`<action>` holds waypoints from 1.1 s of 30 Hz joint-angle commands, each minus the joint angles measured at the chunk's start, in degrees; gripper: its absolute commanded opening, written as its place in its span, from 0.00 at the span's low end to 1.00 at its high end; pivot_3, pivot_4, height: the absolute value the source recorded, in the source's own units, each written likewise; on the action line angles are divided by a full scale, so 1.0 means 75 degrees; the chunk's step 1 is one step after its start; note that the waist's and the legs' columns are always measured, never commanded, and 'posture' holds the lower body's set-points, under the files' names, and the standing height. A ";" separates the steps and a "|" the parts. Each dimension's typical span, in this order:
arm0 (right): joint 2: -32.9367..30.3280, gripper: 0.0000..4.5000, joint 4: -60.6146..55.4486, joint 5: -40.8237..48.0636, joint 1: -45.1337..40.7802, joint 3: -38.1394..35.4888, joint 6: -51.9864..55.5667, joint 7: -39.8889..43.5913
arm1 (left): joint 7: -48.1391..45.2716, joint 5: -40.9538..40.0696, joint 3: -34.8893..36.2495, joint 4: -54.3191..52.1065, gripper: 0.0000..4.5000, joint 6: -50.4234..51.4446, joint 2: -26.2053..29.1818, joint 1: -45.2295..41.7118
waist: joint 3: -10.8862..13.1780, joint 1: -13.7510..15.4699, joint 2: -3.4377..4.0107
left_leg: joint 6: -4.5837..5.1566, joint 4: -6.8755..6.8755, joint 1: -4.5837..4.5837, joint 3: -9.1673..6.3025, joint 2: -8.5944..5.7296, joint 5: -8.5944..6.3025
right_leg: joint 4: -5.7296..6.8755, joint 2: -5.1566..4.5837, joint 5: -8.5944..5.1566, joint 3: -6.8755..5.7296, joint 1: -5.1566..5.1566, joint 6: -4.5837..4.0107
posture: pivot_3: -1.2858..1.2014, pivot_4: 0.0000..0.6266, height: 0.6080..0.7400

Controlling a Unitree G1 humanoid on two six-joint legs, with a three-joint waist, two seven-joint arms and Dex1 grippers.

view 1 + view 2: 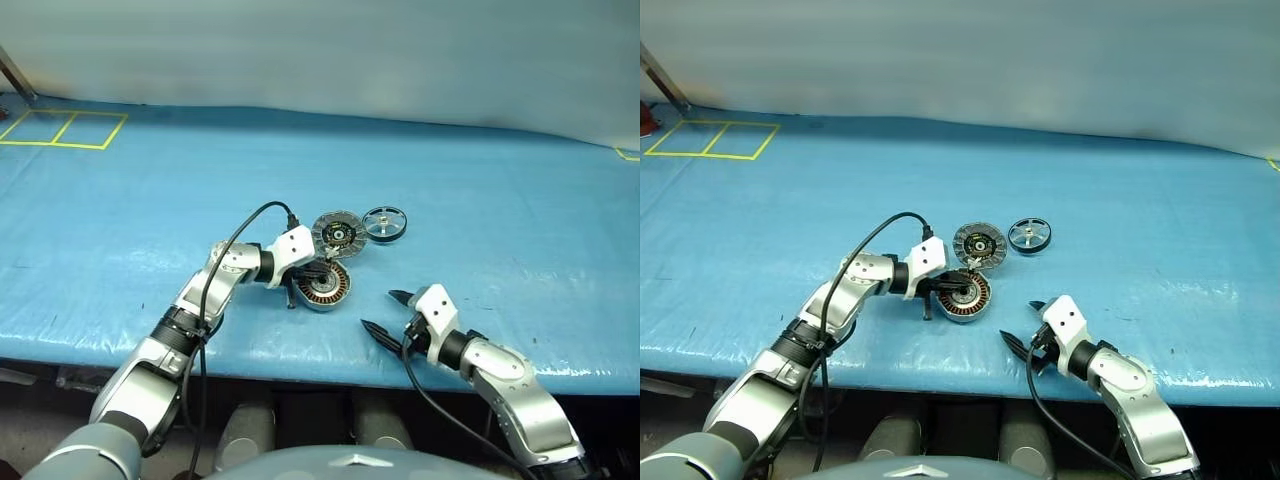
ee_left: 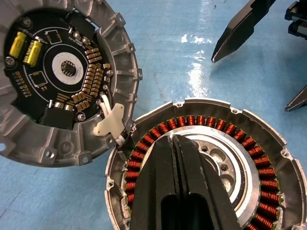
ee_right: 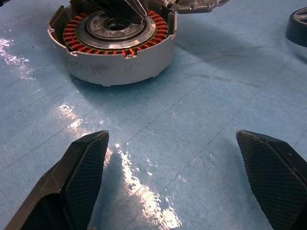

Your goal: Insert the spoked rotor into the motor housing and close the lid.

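Note:
The motor housing (image 1: 326, 287) sits on the blue mat, open side up, with its copper windings (image 2: 201, 125) showing. My left gripper (image 2: 175, 140) is shut, empty, and its tips rest over the housing's inner ring. The lid (image 1: 337, 235) lies just behind the housing with its dark circuit face up, and its rim (image 2: 125, 72) meets the housing's edge. The spoked rotor (image 1: 384, 223) lies flat to the right of the lid. My right gripper (image 1: 385, 312) stands open and empty near the mat's front edge, right of the housing (image 3: 115, 43).
The blue mat (image 1: 480, 180) covers the whole table, and its front edge (image 1: 300, 362) runs just below my grippers. Yellow tape squares (image 1: 62, 130) mark the far left corner. A black cable (image 1: 250, 222) loops over my left arm.

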 commanded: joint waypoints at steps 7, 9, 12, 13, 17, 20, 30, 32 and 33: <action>0.0001 1.00 -0.0095 0.0082 -0.0111 -0.0119 -0.0170 0.0049 | -0.0061 -0.0570 0.0592 -0.0286 0.01 -0.0111 -0.0173 0.0291 | 0.0003 -0.0002 0.0001 | 0.0000 -0.0008 -0.0011 0.0000 -0.0001 0.0000 | -0.0001 0.0000 -0.0001 0.0000 -0.0014 -0.0002 | 0.52 0.24 1.00; 0.0095 1.00 -0.0145 0.0246 -0.0164 -0.0188 -0.0186 0.0066 | -0.0263 -0.0920 0.0698 -0.0588 0.01 -0.0006 -0.0255 0.0353 | 0.0005 0.0005 0.0000 | 0.0000 -0.0008 -0.0017 -0.0001 -0.0001 0.0000 | -0.0001 0.0000 -0.0001 0.0000 -0.0018 -0.0002 | 0.52 0.24 1.00; 0.0229 1.00 -0.0247 0.0494 -0.0251 -0.0312 -0.0210 0.0054 | -0.0397 -0.1165 0.0777 -0.0862 0.01 0.0059 -0.0277 0.0437 | 0.0010 0.0007 0.0000 | 0.0000 -0.0007 -0.0020 -0.0002 -0.0001 0.0000 | -0.0002 0.0000 -0.0001 0.0000 -0.0020 -0.0002 | 0.52 0.24 1.00; 0.0261 1.00 -0.0280 0.0575 -0.0279 -0.0349 -0.0222 0.0058 | -0.0400 -0.1162 0.0769 -0.0925 0.01 0.0057 -0.0236 0.0457 | 0.0010 0.0007 0.0000 | 0.0000 -0.0007 -0.0020 -0.0001 -0.0001 0.0000 | -0.0002 0.0000 -0.0001 0.0000 -0.0019 -0.0002 | 0.52 0.24 1.00; 0.0318 1.00 -0.0352 0.0716 -0.0338 -0.0457 -0.0266 0.0004 | -0.0438 -0.1260 0.0802 -0.1164 0.01 0.0164 -0.0066 0.0588 | 0.0009 -0.0009 0.0001 | 0.0000 -0.0008 -0.0017 -0.0001 -0.0001 0.0000 | -0.0002 0.0000 -0.0001 0.0000 -0.0019 -0.0002 | 0.52 0.24 1.00; 0.0394 1.00 -0.0338 0.0671 -0.0468 -0.0621 -0.0229 -0.0226 | -0.0466 -0.1342 0.0857 -0.1404 0.01 0.0221 0.0088 0.0762 | 0.0012 -0.0020 0.0003 | 0.0001 -0.0011 -0.0018 0.0000 -0.0001 0.0000 | -0.0002 0.0000 -0.0002 0.0000 -0.0021 -0.0004 | 0.52 0.24 1.00; 0.0628 1.00 0.0722 -0.0492 -0.2253 -0.0853 0.0822 -0.2150 | -0.0111 -0.1355 0.1273 -0.2024 0.01 0.0095 0.0808 0.1581 | 0.0018 -0.0026 0.0015 | 0.0001 -0.0011 -0.0022 0.0003 -0.0001 0.0001 | 0.0000 0.0000 -0.0002 0.0002 -0.0030 -0.0006 | 0.52 0.24 1.00; 0.0675 1.00 0.0857 -0.0261 -0.2752 -0.0912 0.1248 -0.2063 | -0.0035 -0.1553 0.1461 -0.2105 0.01 0.0135 0.0757 0.1716 | 0.0023 -0.0042 0.0022 | 0.0001 -0.0016 -0.0028 0.0002 -0.0001 0.0000 | -0.0001 0.0000 -0.0002 0.0002 -0.0035 -0.0007 | 0.52 0.24 1.00; 0.0651 1.00 0.0995 -0.0295 -0.2992 -0.0916 0.1391 -0.2081 | -0.0005 -0.1628 0.1527 -0.2132 0.01 0.0133 0.0716 0.1768 | 0.0025 -0.0044 0.0025 | 0.0002 -0.0016 -0.0028 0.0002 -0.0001 0.0001 | -0.0001 0.0000 -0.0002 0.0002 -0.0034 -0.0007 | 0.52 0.24 1.00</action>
